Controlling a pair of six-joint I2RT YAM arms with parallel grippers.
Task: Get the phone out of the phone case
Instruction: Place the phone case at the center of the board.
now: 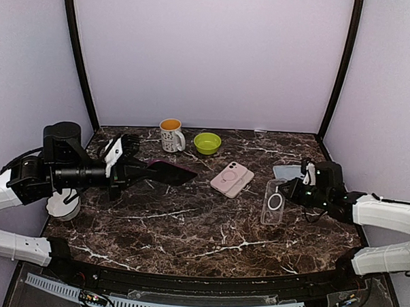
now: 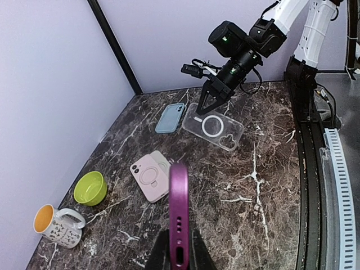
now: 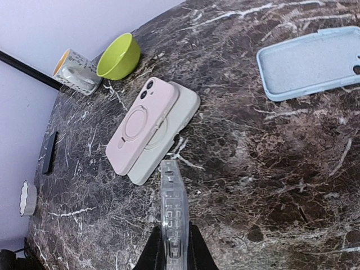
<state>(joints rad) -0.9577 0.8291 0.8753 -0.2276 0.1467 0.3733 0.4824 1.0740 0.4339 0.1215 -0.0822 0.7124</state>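
Two pinches are seen overhead: phone [image 1: 171, 172] by left gripper [image 1: 142, 169], case [image 1: 273, 203] by right gripper [image 1: 291, 192]; edge-on only at wrists.

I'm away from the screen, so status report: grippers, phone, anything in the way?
Left gripper shut on phone. Right gripper shut on clear case, empty. Phone and case apart. Pink cases lie on table between them.
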